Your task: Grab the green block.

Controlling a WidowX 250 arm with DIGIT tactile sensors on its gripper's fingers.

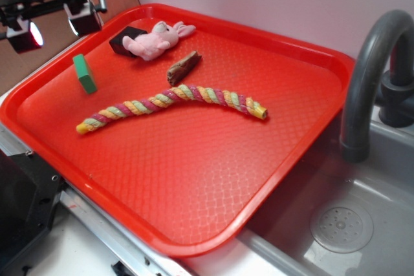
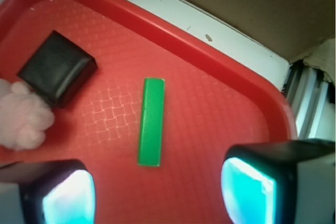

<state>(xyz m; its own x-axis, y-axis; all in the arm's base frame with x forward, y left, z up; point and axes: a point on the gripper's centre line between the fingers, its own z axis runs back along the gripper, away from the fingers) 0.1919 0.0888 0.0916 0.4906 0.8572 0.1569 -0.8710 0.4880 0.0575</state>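
A red plastic tray [image 1: 194,179] with a woven-pattern floor sits on a counter beside a grey sink basin [image 1: 343,224] with a dark curved faucet [image 1: 369,75], a pale wall behind. The gripper [image 1: 55,27] hangs above the tray's far left corner, its two pads [image 2: 247,190] spread wide apart and holding nothing, with the green block [image 2: 151,121] lying on the tray between and beyond them, untouched. The tray holds one green block, one dark block [image 2: 58,73], one pink plush bunny [image 1: 155,40] against that dark block, one brown stick-like piece [image 1: 184,67] and one multicoloured twisted rope [image 1: 171,103].
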